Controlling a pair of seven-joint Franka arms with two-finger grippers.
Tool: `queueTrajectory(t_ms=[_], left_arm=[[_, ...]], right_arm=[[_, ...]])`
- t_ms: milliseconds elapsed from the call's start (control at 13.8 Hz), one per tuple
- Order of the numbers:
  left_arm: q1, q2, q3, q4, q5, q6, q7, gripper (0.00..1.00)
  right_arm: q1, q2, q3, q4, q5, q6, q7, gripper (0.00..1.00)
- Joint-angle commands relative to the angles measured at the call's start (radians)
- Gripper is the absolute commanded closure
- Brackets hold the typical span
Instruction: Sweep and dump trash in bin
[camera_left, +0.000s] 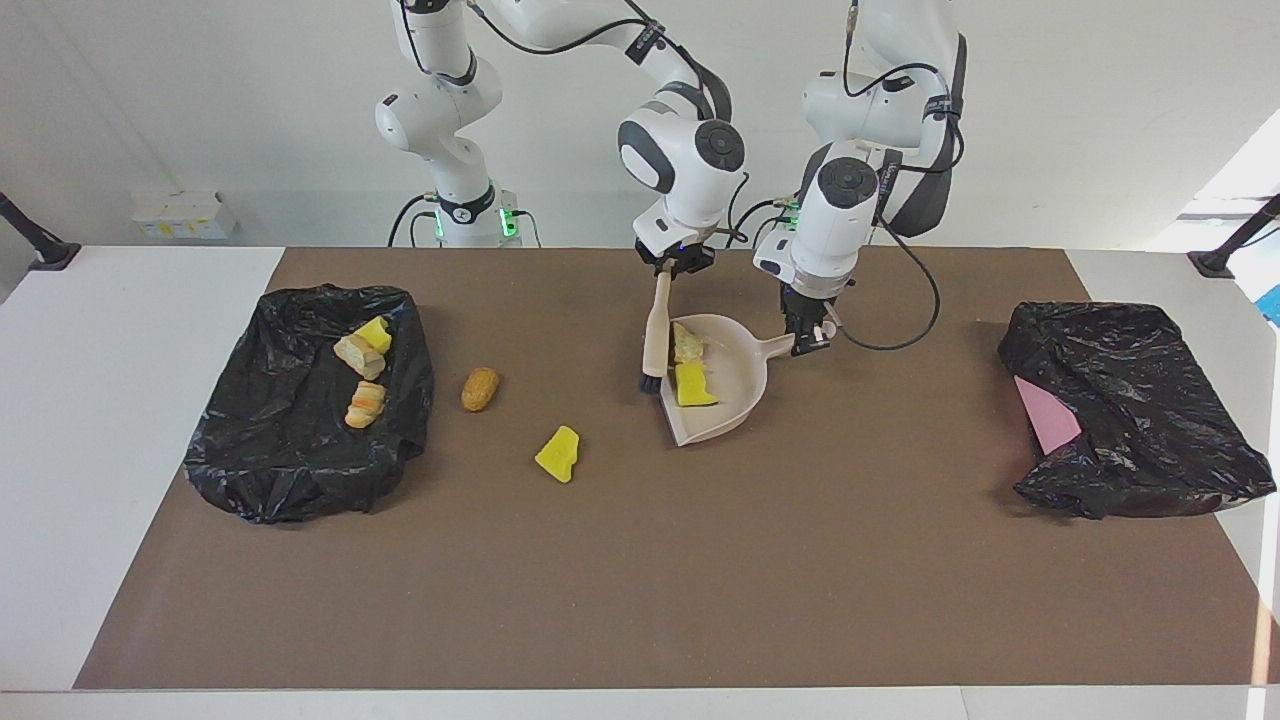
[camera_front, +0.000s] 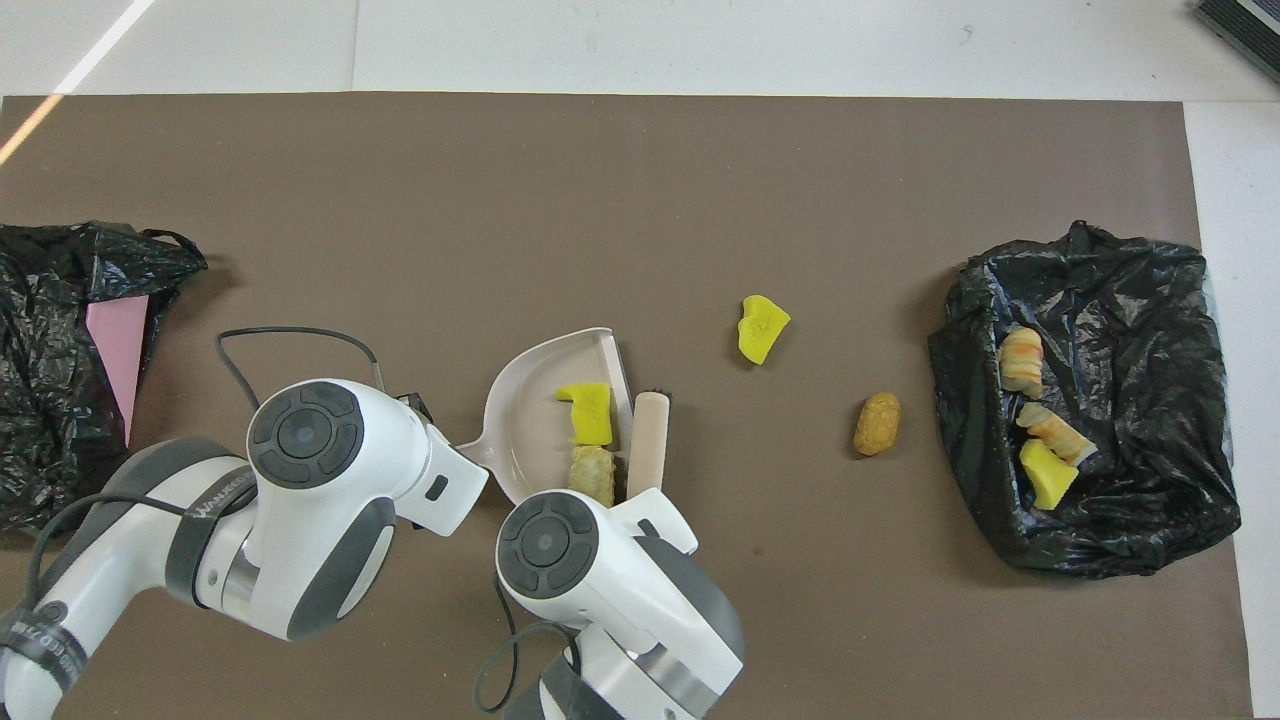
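A white table (camera_left: 120, 420) carries a wide brown mat (camera_left: 640, 560) — the mat covers most of its top. A plain white wall (camera_left: 200, 100) rises at the robots' end, with small white boxes (camera_left: 180, 214) at its foot. Bright daylight (camera_left: 1240, 170) falls in by the left arm's end — a black clamp (camera_left: 1225, 250) stands on each table corner there.
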Motion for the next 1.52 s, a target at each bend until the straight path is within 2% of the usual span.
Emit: queueTrajectory(t_ms=[0, 217, 434, 723, 941, 1158, 1302, 1447], left_arm=[[0.032, 0.013, -0.001, 0.033, -0.015, -0.021, 0.028, 1.0], [0.081, 0.027, -0.001, 0.046, -0.015, -0.016, 0.145, 1.0], [0.112, 0.071, -0.001, 0.12, -0.015, -0.056, 0.197, 1.0], [0.104, 0.097, 0.001, 0.164, -0.001, -0.073, 0.196, 1.0], [0.097, 0.126, -0.001, 0.193, 0.002, -0.082, 0.189, 1.0], [0.097, 0.168, -0.001, 0.252, 0.0, -0.093, 0.186, 1.0], [0.093, 0.174, -0.005, 0.259, -0.001, -0.094, 0.159, 1.0], [0.026, 0.18, -0.002, 0.245, 0.006, -0.097, 0.099, 1.0]], right_arm=[[-0.019, 0.011, 0.005, 0.024, -0.014, -0.045, 0.044, 1.0], [-0.099, -0.061, 0.002, -0.011, -0.014, -0.139, 0.056, 1.0], [-0.159, -0.127, -0.001, -0.084, -0.015, -0.194, 0.067, 1.0], [-0.197, -0.175, -0.001, -0.168, -0.133, -0.231, 0.084, 1.0], [-0.247, -0.189, -0.001, -0.174, -0.195, -0.295, 0.043, 1.0], [-0.335, -0.219, 0.001, -0.226, -0.198, -0.278, -0.078, 1.0], [-0.381, -0.273, 0.001, -0.336, -0.202, -0.19, -0.163, 1.0], [-0.425, -0.307, 0.001, -0.415, -0.218, -0.104, -0.212, 1.0]])
